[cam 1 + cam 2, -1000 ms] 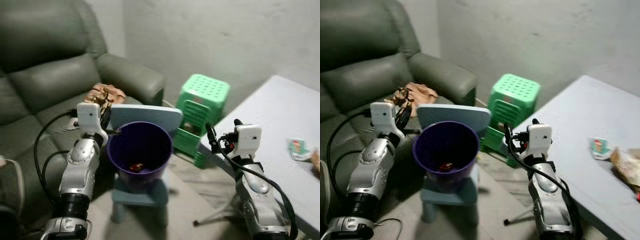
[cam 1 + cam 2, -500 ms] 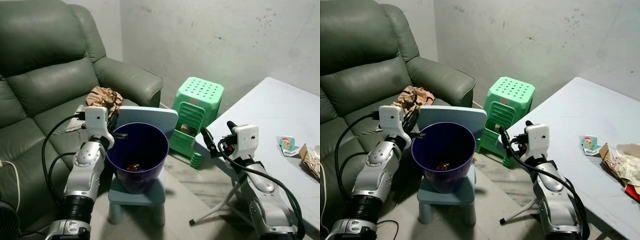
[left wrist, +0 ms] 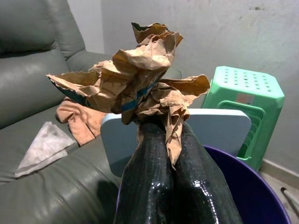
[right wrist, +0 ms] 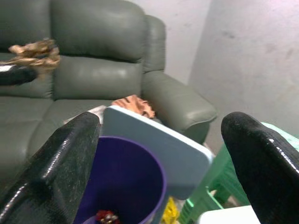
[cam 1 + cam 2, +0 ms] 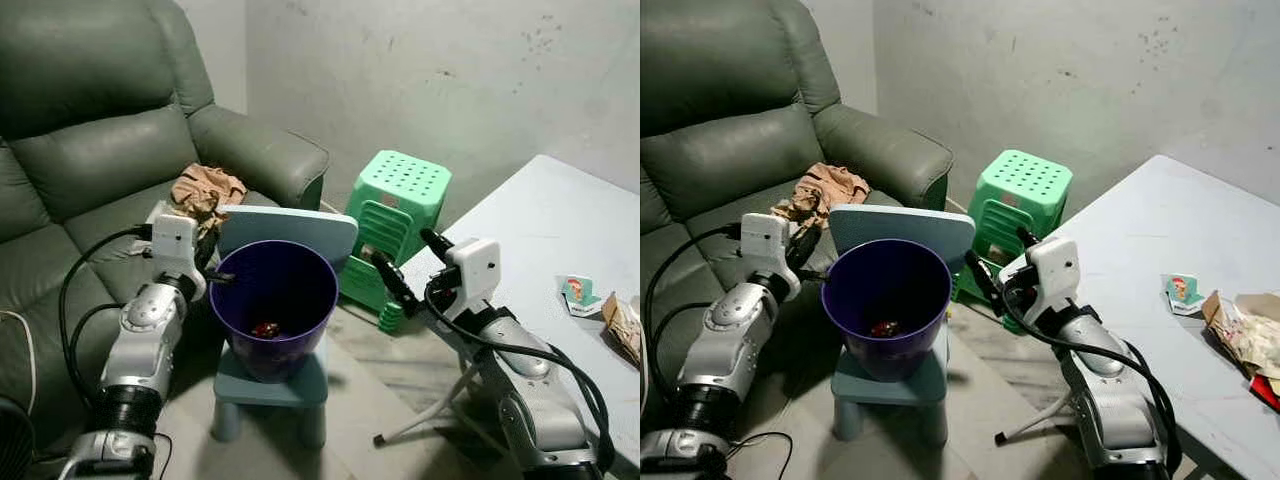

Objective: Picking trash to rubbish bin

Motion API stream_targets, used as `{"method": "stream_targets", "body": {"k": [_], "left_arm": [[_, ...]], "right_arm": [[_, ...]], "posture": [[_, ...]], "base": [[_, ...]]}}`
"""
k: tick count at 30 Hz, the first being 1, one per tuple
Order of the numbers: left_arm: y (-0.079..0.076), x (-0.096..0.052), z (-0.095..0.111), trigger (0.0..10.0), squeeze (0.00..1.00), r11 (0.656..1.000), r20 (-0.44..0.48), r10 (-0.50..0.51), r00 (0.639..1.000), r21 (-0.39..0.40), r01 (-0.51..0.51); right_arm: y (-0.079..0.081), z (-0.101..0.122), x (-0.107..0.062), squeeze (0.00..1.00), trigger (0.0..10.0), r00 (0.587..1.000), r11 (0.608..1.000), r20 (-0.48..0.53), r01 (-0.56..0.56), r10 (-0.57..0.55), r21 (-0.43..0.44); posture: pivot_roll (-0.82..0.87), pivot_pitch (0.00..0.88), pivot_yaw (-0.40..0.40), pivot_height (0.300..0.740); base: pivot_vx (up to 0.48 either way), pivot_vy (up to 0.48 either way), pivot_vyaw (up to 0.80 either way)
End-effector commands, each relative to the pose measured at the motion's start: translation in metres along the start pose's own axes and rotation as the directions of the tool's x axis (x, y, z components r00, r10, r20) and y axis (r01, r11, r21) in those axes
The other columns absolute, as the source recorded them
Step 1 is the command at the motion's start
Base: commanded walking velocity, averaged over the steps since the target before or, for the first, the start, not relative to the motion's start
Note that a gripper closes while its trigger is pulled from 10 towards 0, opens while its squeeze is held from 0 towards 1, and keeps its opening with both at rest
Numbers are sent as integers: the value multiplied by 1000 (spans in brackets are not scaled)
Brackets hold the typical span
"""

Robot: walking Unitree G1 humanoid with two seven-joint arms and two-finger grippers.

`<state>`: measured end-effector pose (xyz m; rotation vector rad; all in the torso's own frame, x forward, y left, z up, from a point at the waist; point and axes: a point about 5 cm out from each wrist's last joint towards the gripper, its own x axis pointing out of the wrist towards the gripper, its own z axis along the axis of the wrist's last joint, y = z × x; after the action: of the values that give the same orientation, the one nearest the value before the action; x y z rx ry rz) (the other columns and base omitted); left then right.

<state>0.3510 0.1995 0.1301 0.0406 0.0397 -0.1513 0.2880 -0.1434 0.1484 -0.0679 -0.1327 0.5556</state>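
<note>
We are pinching one crumpled brown paper wad in our closed left tool beside the round purple plastic bin; our right tool is gaping wide, holding nothing.

Grey-green leather sofa along the left. Bare grey plaster wall behind. Green plastic stool near the corner. Pale desk at right. Tiled floor.

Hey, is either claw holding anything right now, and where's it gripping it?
The left claw is shut on a crumpled brown paper wad, pinching its lower end beside the purple bin. The right claw is open, holding nothing.
</note>
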Motion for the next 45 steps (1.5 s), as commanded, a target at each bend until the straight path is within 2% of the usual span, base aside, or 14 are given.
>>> {"method": "stream_targets", "body": {"k": [1, 5, 10, 12, 15, 16, 18, 19, 26, 33, 39, 44, 45], "left_arm": [[-1, 3, 1, 10000, 0, 1000, -4, -15, 1000, -6, 15], [4, 9, -2, 10000, 0, 1000, -32, -20, 999, -23, 19], [6, 15, 0, 10000, 0, 999, -35, -32, 999, -5, 32], [7, 19, 2, 10000, 0, 999, -43, -38, 998, 1, 38], [6, 20, 3, 10000, 0, 999, -44, -41, 998, 3, 41], [5, 22, 4, 10000, 0, 998, -44, -55, 998, 14, 55], [4, 22, 6, 10000, 0, 998, -42, -65, 997, 20, 66], [1, 27, 9, 10000, 0, 995, -48, -90, 995, 25, 92], [-15, 35, 14, 10000, 0, 986, -46, -163, 985, 38, 165], [-40, 49, 38, 10000, 0, 957, -2, -285, 958, 57, 285], [-51, 55, 51, 10000, 0, 936, 21, -346, 938, 72, 344], [-56, 56, 54, 10000, 0, 920, 44, -392, 919, 32, 391], [-56, 56, 54, 10000, 718, 919, 44, -395, 918, 28, 394]], "right_arm": [[-1, -4, -2, 0, 10000, 1000, 1000, -19, -9, 9, -9], [3, -6, -5, 0, 10000, 999, 999, -33, -32, 31, -3], [5, -4, -8, 0, 10000, 999, 999, -32, -39, 39, 3], [10, -2, -13, 0, 10000, 998, 999, -33, -52, 52, 11], [12, -1, -14, 0, 10000, 998, 998, -33, -57, 58, 15], [14, 1, -17, 0, 10000, 997, 998, -33, -65, 66, 18], [17, 3, -20, 0, 10000, 997, 997, -31, -72, 73, 21], [25, 9, -25, 0, 10000, 996, 996, -23, -87, 88, 32], [34, 21, -37, 0, 10000, 996, 995, -5, -91, 91, 52], [45, 45, -53, 0, 10000, 995, 993, 27, -98, 96, 68], [54, 54, -63, 0, 10000, 994, 991, 15, -105, 104, 86], [56, 58, -67, 0, 10000, 995, 991, 7, -97, 97, 91], [56, 60, -69, 0, 10000, 996, 991, 1, -92, 92, 93]], "posture": [[-52, 72, -95, 740], [-59, 100, -96, 740], [-67, 130, -97, 740], [-81, 190, -102, 740], [-81, 190, -102, 740], [-95, 224, -104, 740], [-100, 238, -102, 740], [-111, 263, -97, 740], [-146, 319, -88, 740], [-201, 378, -85, 740], [-220, 405, -87, 740], [-237, 422, -93, 740], [-244, 428, -97, 740]], "base": [[0, 0, 0], [0, 0, 0], [0, 0, 0], [0, 0, 0], [0, 0, 0], [0, 0, 0], [0, 0, 0], [0, 0, 0], [0, 0, 0], [0, 0, 0], [0, 0, 0], [0, 0, 0], [0, 0, 0]]}}
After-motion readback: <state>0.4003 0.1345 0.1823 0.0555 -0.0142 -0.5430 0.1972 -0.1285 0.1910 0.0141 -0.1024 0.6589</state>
